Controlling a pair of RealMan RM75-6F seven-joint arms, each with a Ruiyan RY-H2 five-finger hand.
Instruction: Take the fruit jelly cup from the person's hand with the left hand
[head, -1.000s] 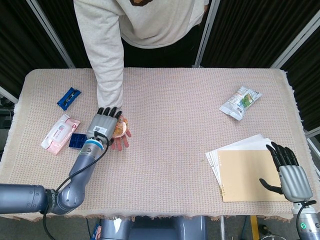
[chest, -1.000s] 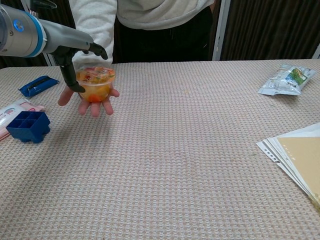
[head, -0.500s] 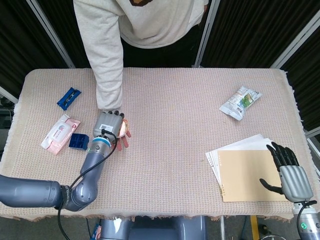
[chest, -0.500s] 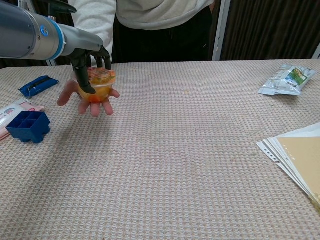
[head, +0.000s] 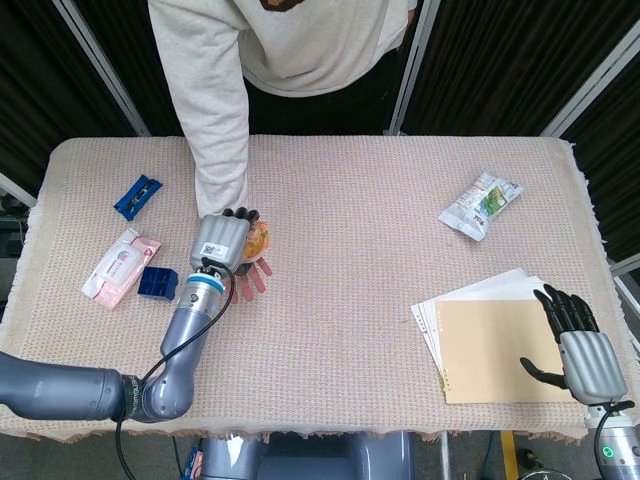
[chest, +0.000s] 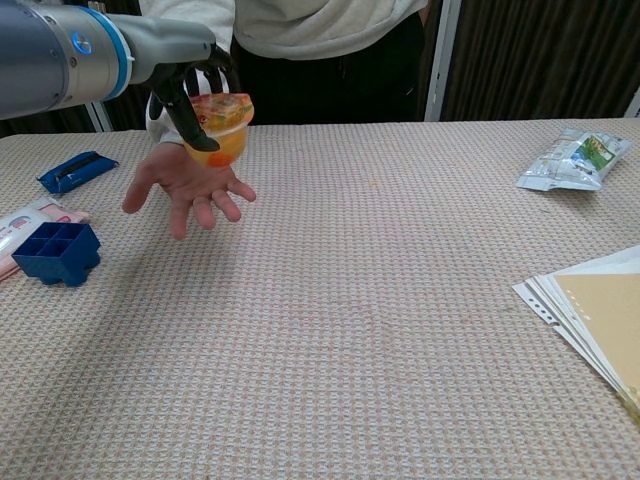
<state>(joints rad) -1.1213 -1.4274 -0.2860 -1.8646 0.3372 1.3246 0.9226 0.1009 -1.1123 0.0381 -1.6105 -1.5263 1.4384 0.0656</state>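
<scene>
1. Orange jelly shows through the clear fruit jelly cup (head: 257, 240), head view: it sits tight against the right side of the left hand (head: 222, 240), whose dark fingers wrap over its far edge. The hand grips the cup. The person's hand (head: 252, 277) lies just below and nearer the robot, palm up, fingers spread.
2. Same view: right hand (head: 578, 346) is well apart, far off to the right of the left hand beside the paper stack (head: 480, 345), fingers extended and apart, holding nothing. The left hand is plainly the nearer one and already on the cup.
3. Left of the left hand: pink wipes pack (head: 120, 266), blue tray (head: 157, 282), blue snack packet. A snack packet (head: 481, 204) lies far to its right.
4. Chest view: fruit jelly cup (chest: 222, 128) is held in the left hand (chest: 192, 92), fingers (chest: 180, 105) curled around the cup's left side and rim. The cup tilts a little, rim leaning right, its axis near upright.
5. Chest view: the cup looks clear of the person's hand (chest: 188, 187), directly above the palm with a gap showing. Judgement: the take is nearly done; what remains is carrying it away from the palm without loosening the grip.
6. Chest view: right hand not visible here.
</scene>
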